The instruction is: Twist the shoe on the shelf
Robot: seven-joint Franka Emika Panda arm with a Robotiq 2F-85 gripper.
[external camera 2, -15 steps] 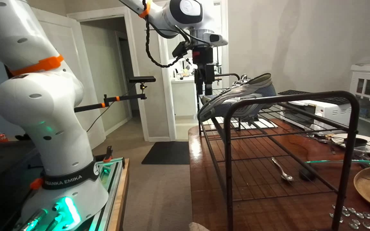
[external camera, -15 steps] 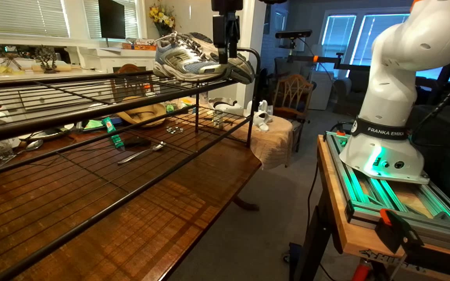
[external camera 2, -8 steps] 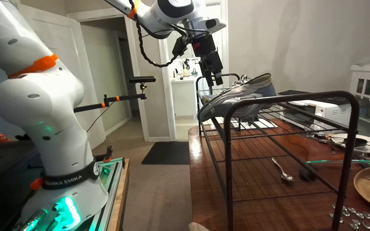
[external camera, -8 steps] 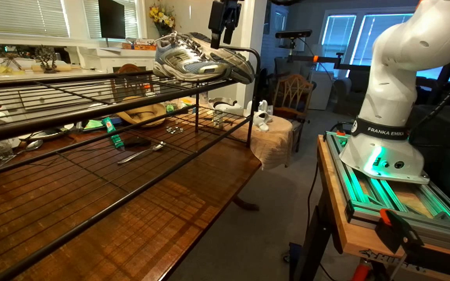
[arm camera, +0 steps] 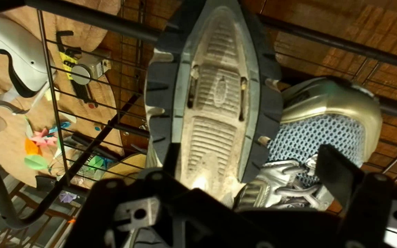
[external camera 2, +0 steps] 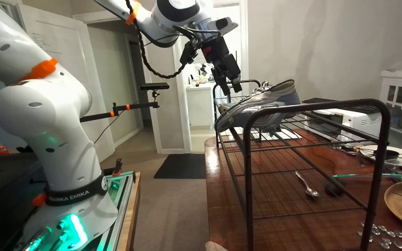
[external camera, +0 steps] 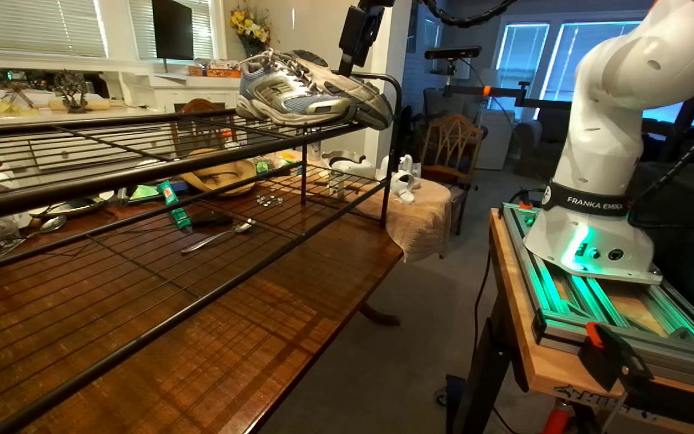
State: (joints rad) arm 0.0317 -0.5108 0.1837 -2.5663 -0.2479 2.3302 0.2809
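Gripper (external camera 2: 231,90), jaws apart, is hanging higher than earlier, tilted; shoe (external camera: 290,99) is resting unheld on shelf (external camera 2: 312,106), twist seemingly pending.

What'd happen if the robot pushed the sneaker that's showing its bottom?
That sneaker might flop over, since it's tipped instead of standing flat on its sole. It could maybe slide off too: one end pokes past the edge of the shelf. The grooved sole looks pretty stiff, so it probably wouldn't bend much.
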